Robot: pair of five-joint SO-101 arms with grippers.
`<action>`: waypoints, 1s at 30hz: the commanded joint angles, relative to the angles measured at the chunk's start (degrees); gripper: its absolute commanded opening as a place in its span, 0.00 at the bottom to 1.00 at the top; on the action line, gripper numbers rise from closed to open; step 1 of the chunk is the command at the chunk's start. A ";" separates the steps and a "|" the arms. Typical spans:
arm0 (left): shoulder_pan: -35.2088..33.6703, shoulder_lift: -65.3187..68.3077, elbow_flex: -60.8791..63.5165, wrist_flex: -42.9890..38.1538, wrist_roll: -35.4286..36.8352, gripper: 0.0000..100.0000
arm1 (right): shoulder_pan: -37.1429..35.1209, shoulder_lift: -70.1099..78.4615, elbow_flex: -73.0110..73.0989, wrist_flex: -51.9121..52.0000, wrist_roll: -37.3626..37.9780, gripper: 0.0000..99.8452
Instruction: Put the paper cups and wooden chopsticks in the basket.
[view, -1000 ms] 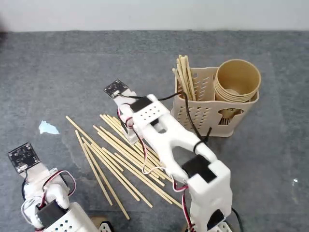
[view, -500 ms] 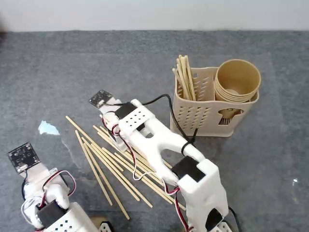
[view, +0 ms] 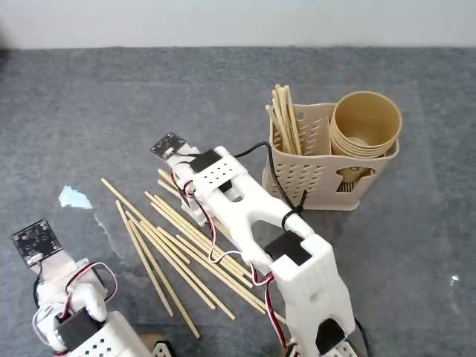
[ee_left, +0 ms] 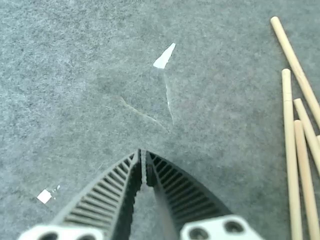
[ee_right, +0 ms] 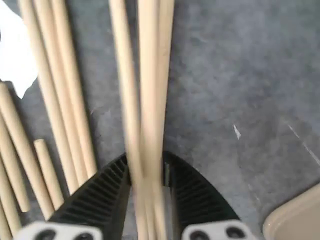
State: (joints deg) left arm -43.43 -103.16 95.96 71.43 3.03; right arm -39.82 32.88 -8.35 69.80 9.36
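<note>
Right pincer [ee_right: 145,167]: jaws are closed narrowly on the gripped chopsticks [ee_right: 146,90], a few sticks running lengthwise between them. The exact count cannot be told.

In the high view the right arm [view: 245,208] is seen stretched from lower centre toward the middle of the frame. It lies over the upper end of the loose chopsticks [view: 167,249], which are fanned diagonally on the grey table [view: 111,111], left of centre.

Left pincer [ee_left: 142,155]: jaws are brought together at the tips and nothing is held. It is positioned above bare table, near a paper scrap [ee_left: 164,56]. The left arm [view: 67,305] is noted at lower left.

The basket [view: 312,178] is placed at upper right. The paper cups [view: 366,123] are nested in its right compartment. The standing chopsticks [view: 284,119] are held in its left compartment, projecting above the rim.
</note>
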 commanded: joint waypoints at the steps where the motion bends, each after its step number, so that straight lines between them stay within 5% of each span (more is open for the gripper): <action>1: 0.26 -0.62 -0.22 -1.14 -0.62 0.01 | -0.04 0.31 -0.97 -0.84 0.79 0.01; 21: 0.26 -0.62 -0.22 -1.14 -0.62 0.01 | -0.22 -27.21 -0.88 10.95 0.88 0.01; 30: 0.26 -0.62 -0.22 -1.14 -0.62 0.01 | -0.22 -37.41 0.18 8.22 0.26 0.01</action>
State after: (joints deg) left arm -43.43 -103.16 95.96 71.43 3.03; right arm -40.18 0.44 -7.82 80.09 9.54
